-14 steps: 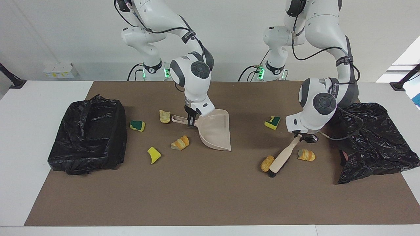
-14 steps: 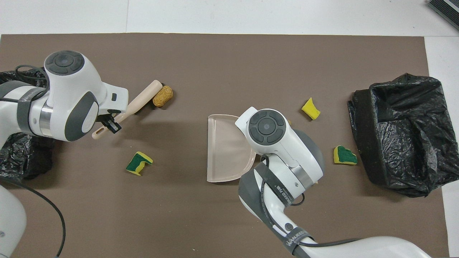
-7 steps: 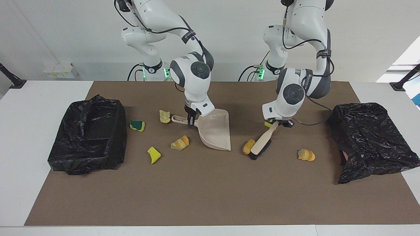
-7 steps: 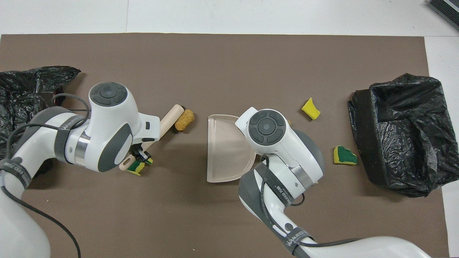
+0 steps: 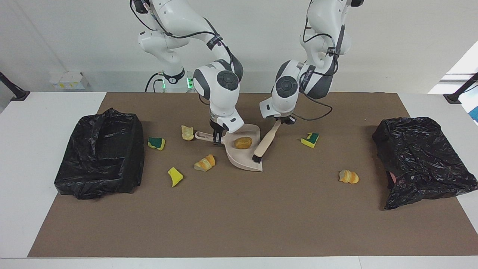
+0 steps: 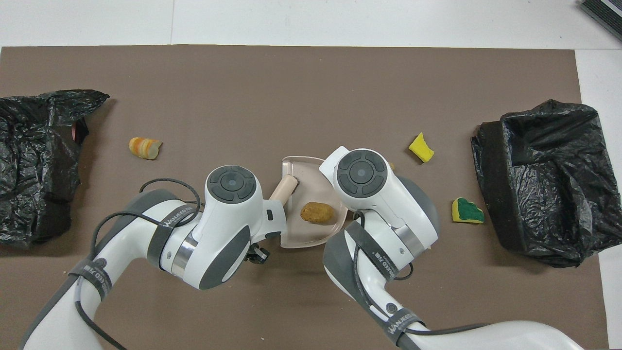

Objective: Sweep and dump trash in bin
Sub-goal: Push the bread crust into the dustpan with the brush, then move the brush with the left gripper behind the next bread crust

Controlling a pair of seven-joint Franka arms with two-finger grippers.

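A beige dustpan (image 5: 246,160) (image 6: 307,234) lies mid-table, and my right gripper (image 5: 217,139) is shut on its handle. My left gripper (image 5: 281,121) is shut on the beige brush (image 5: 266,142) (image 6: 285,189), whose dark bristles rest at the pan's open edge. One tan bread-like chunk of trash (image 5: 243,142) (image 6: 317,212) sits inside the pan. Other trash lies on the mat: a bread slice (image 5: 205,163), a yellow scrap (image 5: 174,176) (image 6: 421,147), two green-yellow sponges (image 5: 156,142) (image 5: 310,139), a pale yellow piece (image 5: 187,132) and a bread piece (image 5: 348,176) (image 6: 144,148). The black-lined bin (image 5: 101,153) (image 6: 539,180) stands at the right arm's end.
A crumpled black bag (image 5: 422,157) (image 6: 34,155) sits at the left arm's end of the brown mat (image 5: 239,224). Both arms crowd the middle of the table above the dustpan.
My left arm swept the brush from the left arm's end toward the dustpan, pushing the tan chunk into the pan. The right arm and dustpan stayed still.
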